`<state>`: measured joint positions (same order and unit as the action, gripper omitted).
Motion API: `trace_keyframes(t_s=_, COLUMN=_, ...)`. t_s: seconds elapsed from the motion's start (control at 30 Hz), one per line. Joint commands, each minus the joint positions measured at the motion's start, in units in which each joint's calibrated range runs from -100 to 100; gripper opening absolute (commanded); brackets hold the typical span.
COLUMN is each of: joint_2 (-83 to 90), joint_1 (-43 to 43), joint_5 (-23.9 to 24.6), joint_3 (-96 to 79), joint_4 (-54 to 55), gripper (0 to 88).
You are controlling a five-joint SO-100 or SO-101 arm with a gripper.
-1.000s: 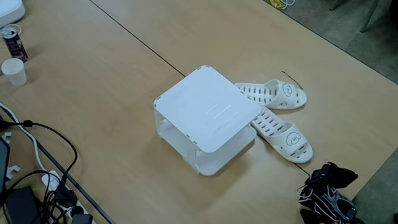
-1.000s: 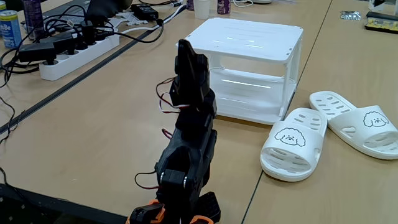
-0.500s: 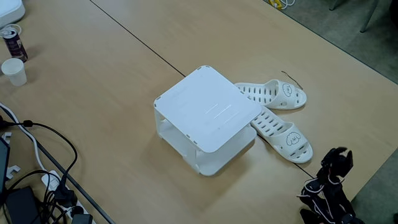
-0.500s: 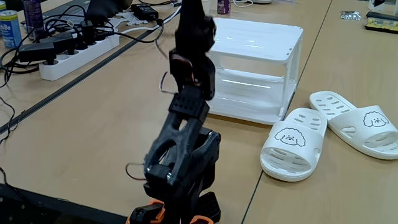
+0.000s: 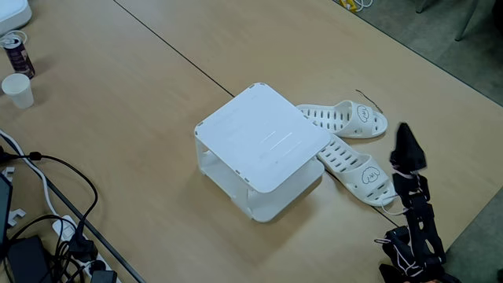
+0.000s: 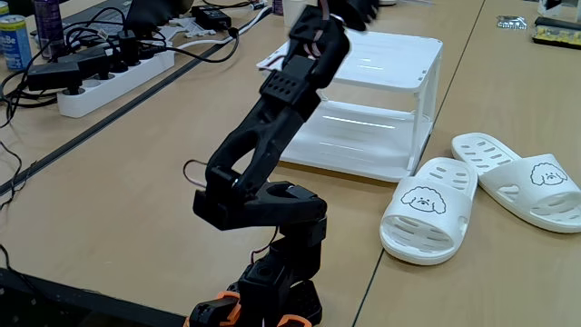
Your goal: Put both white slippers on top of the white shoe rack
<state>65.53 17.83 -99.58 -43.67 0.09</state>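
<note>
A light wooden table (image 5: 118,94), split by a dark seam, stands on grey floor (image 5: 440,43) under even light.

My gripper (image 6: 349,9) runs off the top edge of a fixed view, so I cannot tell how my jaws stand; in the other fixed view it (image 5: 408,145) is a dark blur. My arm (image 6: 272,118) hides part of the white shoe rack (image 6: 381,64). The rack (image 5: 263,145) stands beside both white slippers (image 5: 357,169).
</note>
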Motion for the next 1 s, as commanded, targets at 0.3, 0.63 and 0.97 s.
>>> trace_keyframes(t_s=0.3, joint_2=4.8, joint_1=-0.2, joint_5=-0.4, joint_3=-11.0, joint_4=-49.8, gripper=0.8)
trace_keyframes(t_s=0.63, joint_2=1.2, joint_1=0.9, joint_5=-0.4, joint_3=-16.6, joint_4=-63.2, gripper=4.5)
trace_keyframes(t_s=0.97, joint_2=-6.8, joint_1=1.2, joint_5=-0.4, joint_3=-19.2, joint_4=-61.9, gripper=13.3)
